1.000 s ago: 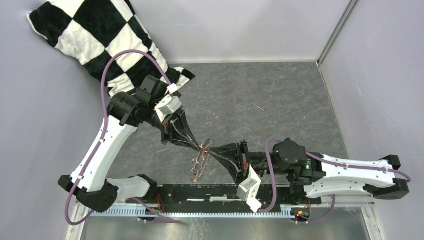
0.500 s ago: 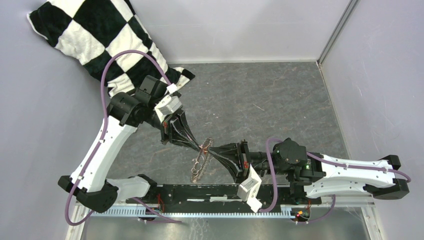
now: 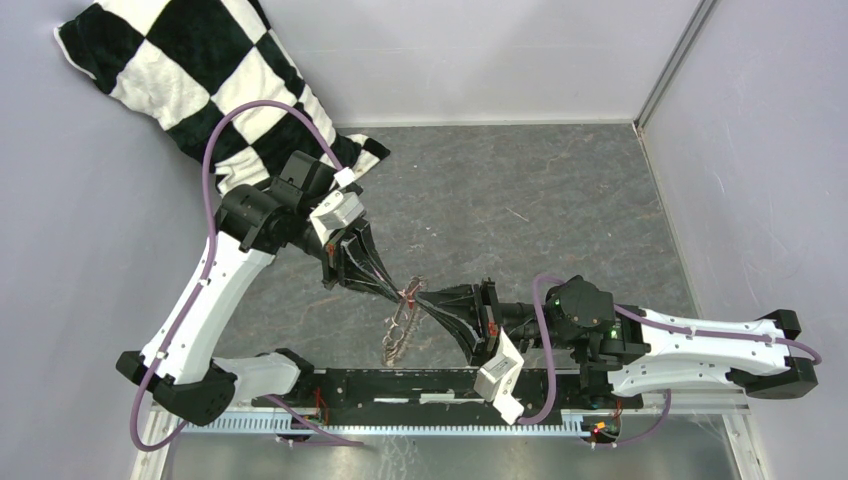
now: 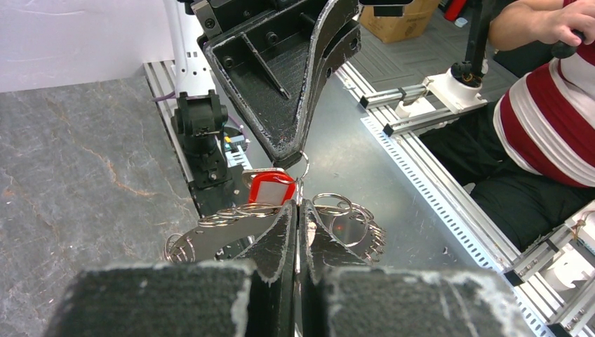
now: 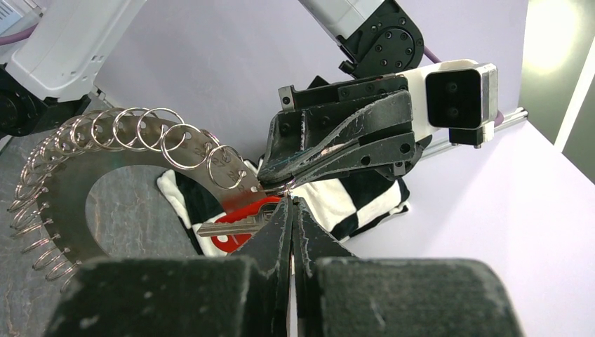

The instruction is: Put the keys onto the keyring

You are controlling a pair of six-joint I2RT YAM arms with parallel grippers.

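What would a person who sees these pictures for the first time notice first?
The two grippers meet tip to tip near the front middle of the table: the left gripper pinches the keyring, the right gripper pinches the keys with their red tag. A black-and-white checkered cloth lies in the far left corner.

The scene holds two hands, the left hand (image 4: 297,210) and the right hand (image 5: 290,207), one key with a red tag (image 4: 272,189), one keyring (image 5: 67,203) and one checkered cloth (image 3: 190,70).
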